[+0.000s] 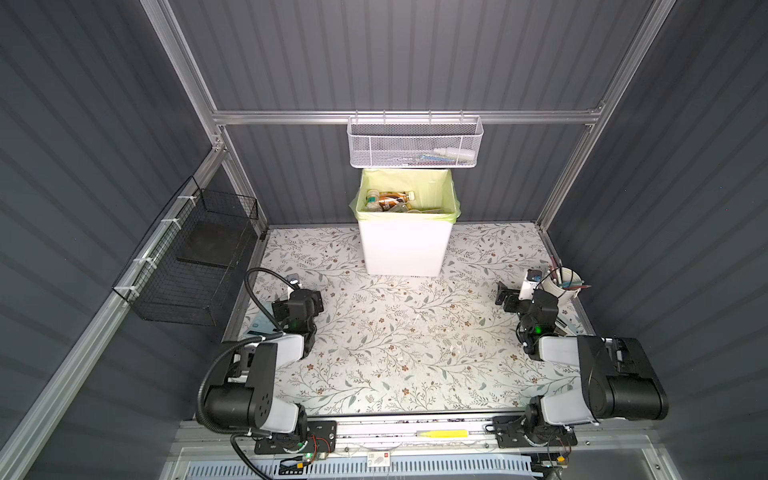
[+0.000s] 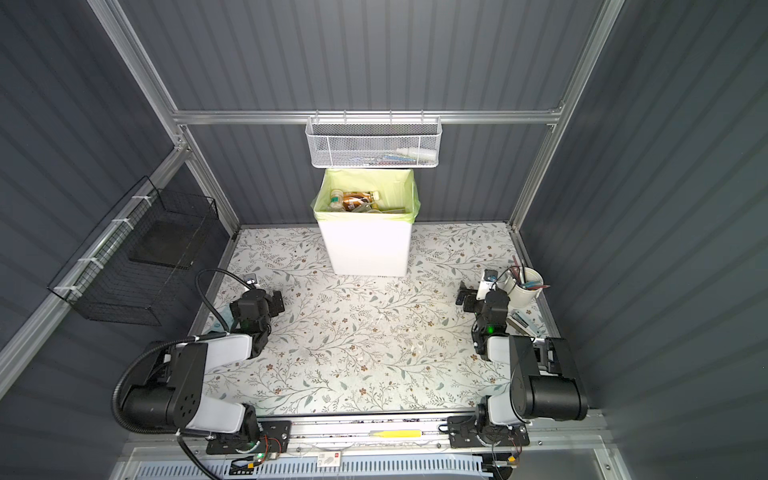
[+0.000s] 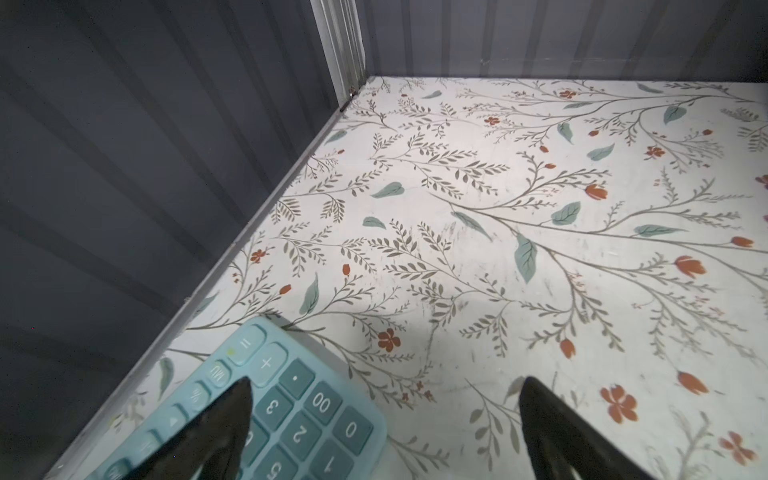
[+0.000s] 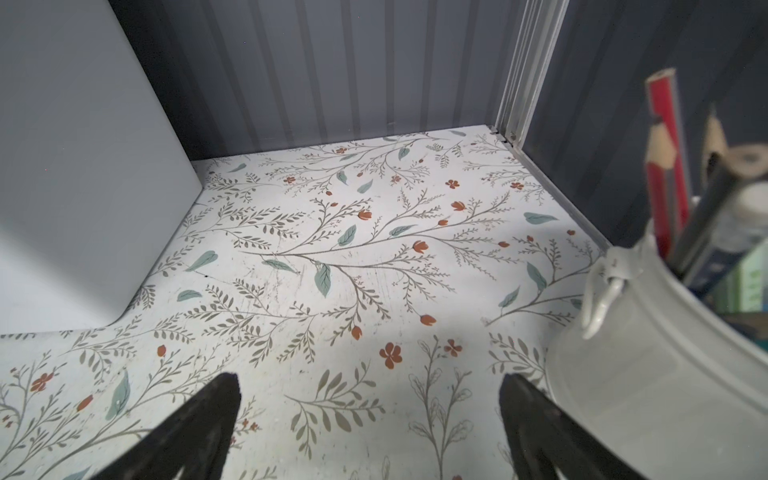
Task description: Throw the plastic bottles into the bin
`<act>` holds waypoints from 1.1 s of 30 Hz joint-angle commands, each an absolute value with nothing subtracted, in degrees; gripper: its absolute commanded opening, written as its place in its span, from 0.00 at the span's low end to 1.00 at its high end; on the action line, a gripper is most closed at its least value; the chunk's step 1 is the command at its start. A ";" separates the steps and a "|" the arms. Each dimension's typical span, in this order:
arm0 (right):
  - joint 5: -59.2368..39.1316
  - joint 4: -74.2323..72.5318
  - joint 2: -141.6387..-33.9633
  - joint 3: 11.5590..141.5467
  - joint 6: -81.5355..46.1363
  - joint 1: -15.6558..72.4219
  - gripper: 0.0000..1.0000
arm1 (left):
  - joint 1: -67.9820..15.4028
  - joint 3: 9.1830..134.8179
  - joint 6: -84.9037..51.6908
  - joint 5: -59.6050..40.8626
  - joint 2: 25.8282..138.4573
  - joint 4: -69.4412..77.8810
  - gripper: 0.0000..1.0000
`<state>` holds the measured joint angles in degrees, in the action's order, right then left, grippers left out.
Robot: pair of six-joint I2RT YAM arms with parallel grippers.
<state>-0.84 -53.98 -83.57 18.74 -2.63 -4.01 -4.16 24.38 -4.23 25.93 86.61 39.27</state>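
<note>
**Plastic bottles (image 1: 390, 199) heaped in bin (image 1: 401, 245), none showing outside it**

Both top views: amber & clear bottles lie piled inside the bin at the back centre of the table (image 1: 395, 332). No bottle shows on the tabletop, tho the arms hide part of it, so the job looks done or v. close.

Left gripper (image 3: 384, 386): jaws spread wide, nothing between them, one finger over the calculator (image 3: 291, 399); touching or not, can't tell. Right gripper (image 4: 370, 380): same, released & empty, just beside the cup (image 4: 648, 374) of pencils (image 4: 665, 145).

Risks, as I judge them:
- A dip or pinch on the left catches the calculator.
- A sideways swing on the right tips the cup & spills the pencils.
- Any further throw must clear the mesh basket (image 1: 415, 143) hanging right above the bin's mouth.
- The heap looks fairly high, so a round bottle could roll back out.

Textures:
- **Bottles:** smooth, cylindrical, prob. slippery.
- **Liner (image 1: 453, 208):** thin, crinkly pale-green film.
- **Bin walls:** flat, hard, white, w/ rounded corners.
- **Table:** floral print, scuffed.
- **Calculator:** pale blue, rounded keys.
- **Cup:** glossy white.
</note>
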 commanded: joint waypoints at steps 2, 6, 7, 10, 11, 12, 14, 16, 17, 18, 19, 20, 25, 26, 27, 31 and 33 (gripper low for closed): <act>-1.75 -56.47 -83.85 18.61 -3.34 -4.22 0.99 | -0.50 23.12 -4.67 12.13 93.00 54.51 1.00; -1.69 -56.25 -83.78 18.63 -3.35 -4.17 0.99 | -0.09 24.55 -2.02 4.70 95.73 54.46 1.00; -1.67 -56.25 -83.72 18.62 -3.34 -4.22 0.99 | -0.09 24.58 -1.44 3.31 96.86 54.87 1.00; -1.67 -56.26 -83.73 18.63 -3.34 -4.22 0.99 | -0.09 25.20 -1.06 2.90 97.23 53.55 1.00; -1.67 -56.32 -83.76 18.63 -3.34 -4.22 0.99 | -0.09 25.21 -1.37 3.24 97.83 54.71 1.00; -1.67 -56.34 -83.70 18.51 -3.34 -4.22 0.99 | -0.09 25.05 -1.41 3.52 98.38 56.49 1.00; -1.54 -56.34 -83.74 18.54 -3.35 -4.22 0.99 | -0.09 25.60 -1.40 3.59 97.61 53.65 1.00; -1.53 -56.34 -83.73 18.54 -3.42 -4.22 0.99 | -0.09 25.34 -1.30 3.87 98.16 55.27 1.00; -1.60 -56.34 -83.71 18.54 -3.39 -4.22 0.99 | -0.09 25.36 -1.32 3.87 98.11 55.12 1.00; -1.54 -56.34 -83.75 18.54 -3.43 -4.22 0.99 | -0.15 25.48 -1.40 3.86 98.00 54.48 1.00; -1.59 -56.40 -83.76 18.54 -3.43 -4.22 0.99 | -0.17 25.64 -1.32 3.93 97.99 54.48 1.00; -1.66 -56.41 -83.70 18.54 -3.41 -4.22 0.99 | -0.18 25.64 -1.32 4.04 98.06 54.66 1.00; -1.65 -56.27 -83.77 18.62 -3.35 -4.22 0.99 | -0.18 25.66 -1.27 4.13 98.06 54.49 1.00; -1.72 -56.25 -83.76 18.63 -3.34 -4.22 0.99 | -0.18 25.66 -1.27 4.13 98.08 54.49 1.00; -1.65 -56.17 -83.82 18.70 -3.36 -4.22 0.99 | -0.18 25.66 -1.28 4.13 98.09 54.49 1.00; -1.61 -55.90 -83.82 18.90 -3.36 -4.15 0.99 | -0.18 25.66 -1.23 4.13 98.00 54.49 1.00; -1.72 -55.98 -83.72 18.73 -3.43 -4.22 0.99 | -0.25 25.59 -1.21 4.13 98.08 54.49 1.00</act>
